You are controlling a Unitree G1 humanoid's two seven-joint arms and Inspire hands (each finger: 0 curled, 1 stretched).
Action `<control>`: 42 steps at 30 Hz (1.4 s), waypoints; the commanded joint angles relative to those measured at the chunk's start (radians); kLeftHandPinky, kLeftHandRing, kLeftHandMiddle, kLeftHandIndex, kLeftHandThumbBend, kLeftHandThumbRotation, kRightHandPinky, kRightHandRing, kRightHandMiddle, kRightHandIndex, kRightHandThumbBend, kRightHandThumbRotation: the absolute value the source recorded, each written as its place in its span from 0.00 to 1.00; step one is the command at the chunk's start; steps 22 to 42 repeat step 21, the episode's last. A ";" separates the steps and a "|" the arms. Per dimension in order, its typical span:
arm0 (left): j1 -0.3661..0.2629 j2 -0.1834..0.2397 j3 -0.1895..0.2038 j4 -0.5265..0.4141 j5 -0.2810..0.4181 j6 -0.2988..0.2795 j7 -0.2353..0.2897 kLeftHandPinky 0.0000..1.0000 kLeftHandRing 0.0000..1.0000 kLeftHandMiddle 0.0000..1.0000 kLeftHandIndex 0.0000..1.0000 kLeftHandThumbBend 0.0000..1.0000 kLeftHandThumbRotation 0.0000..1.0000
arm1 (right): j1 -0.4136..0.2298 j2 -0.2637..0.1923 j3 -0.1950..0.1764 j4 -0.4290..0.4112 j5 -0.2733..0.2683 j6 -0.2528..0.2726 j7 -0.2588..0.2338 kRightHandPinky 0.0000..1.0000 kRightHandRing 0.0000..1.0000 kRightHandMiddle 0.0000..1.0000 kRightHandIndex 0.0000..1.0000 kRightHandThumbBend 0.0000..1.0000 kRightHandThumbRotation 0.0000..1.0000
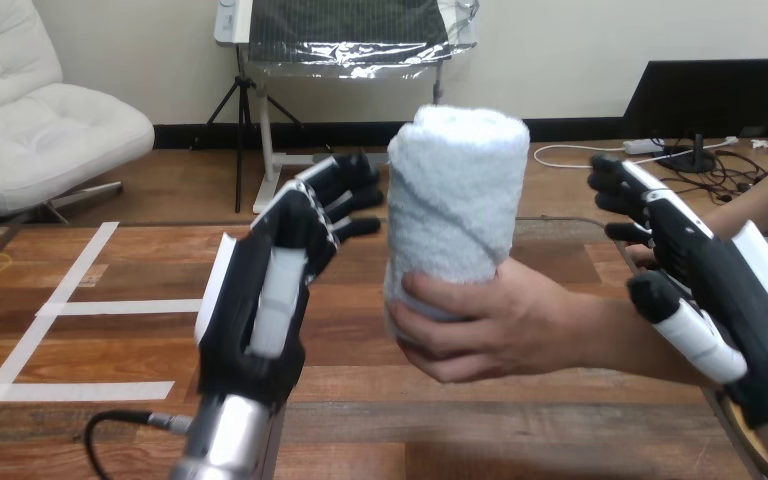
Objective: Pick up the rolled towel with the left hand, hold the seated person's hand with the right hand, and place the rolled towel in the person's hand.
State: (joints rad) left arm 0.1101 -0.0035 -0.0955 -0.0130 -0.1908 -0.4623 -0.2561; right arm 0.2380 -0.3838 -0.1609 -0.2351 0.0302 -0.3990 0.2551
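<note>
The rolled white towel (457,200) stands upright in the person's hand (495,325), whose fingers wrap its lower end above the middle of the table. My left hand (275,290) is open just left of the towel, its fingertips (365,195) pointing at the roll with a small gap between. My right hand (720,290) sits at the right over the person's wrist and forearm. Its fingers (625,190) are nearly straight and reach up past the arm, while its thumb (685,325) lies against the forearm without closing round it.
White tape strips (75,305) mark the wooden table (480,430) at the left. The table's right edge runs close under my right arm.
</note>
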 commanded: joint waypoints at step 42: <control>0.101 0.013 0.061 -0.167 -0.106 -0.060 -0.020 0.59 0.70 0.73 0.71 0.75 0.80 | 0.093 0.196 0.099 -0.158 0.067 -0.175 -0.034 0.88 0.92 0.91 0.94 1.00 1.00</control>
